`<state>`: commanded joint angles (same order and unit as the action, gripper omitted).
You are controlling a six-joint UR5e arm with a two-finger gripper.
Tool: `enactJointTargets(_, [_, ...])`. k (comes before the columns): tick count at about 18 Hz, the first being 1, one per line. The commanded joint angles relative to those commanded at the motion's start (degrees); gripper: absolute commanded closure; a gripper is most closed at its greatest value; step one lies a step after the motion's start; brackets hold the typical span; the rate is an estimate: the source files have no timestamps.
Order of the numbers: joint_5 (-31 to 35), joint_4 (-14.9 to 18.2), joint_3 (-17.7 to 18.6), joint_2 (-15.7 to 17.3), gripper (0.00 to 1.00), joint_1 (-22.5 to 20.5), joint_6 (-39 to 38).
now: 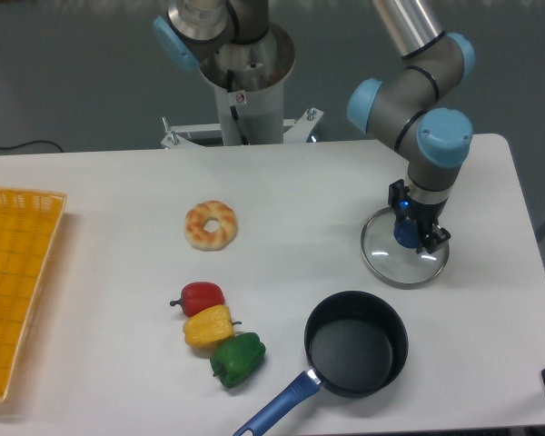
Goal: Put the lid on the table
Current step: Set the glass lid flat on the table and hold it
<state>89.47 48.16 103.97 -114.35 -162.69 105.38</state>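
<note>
The lid [405, 249] lies flat on the table [318, 173], in the right part, not far from the right edge. Between its rim and that edge there is a band of bare white top. The gripper [411, 234] stands straight over the middle of the lid, and its fingers are around the blue knob. If they press the knob or only stand beside it, I cannot tell, because the arm [418, 109] covers them from above.

Near the front edge, just in front of the lid but not touching it, is the black pan [356, 343]. It is empty inside. Its blue handle [277, 405] points to the front left and reaches almost to the table's front edge. At the far left is the yellow basket [14, 286], cut by the border of the picture; something small and reddish shows at its left side, too little of it to name.

In the middle of the table lies a bagel [211, 224]. Nearer the front, three peppers touch one another in a row: red [200, 296], yellow [208, 326] and green [237, 358]. They are well apart from the lid. The wide bare area lies between the bagel and the lid.
</note>
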Motion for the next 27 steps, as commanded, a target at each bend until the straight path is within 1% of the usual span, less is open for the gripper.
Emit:
enactJointTargets(10, [0.0,0.0,0.0,-0.18,0.5,0.0,-0.35])
enactJointTargets(16, [0.0,0.0,0.0,-0.26,0.45,0.0,-0.44])
enactJointTargets(27, [0.0,0.0,0.0,-0.35,0.39,0.09,-0.44])
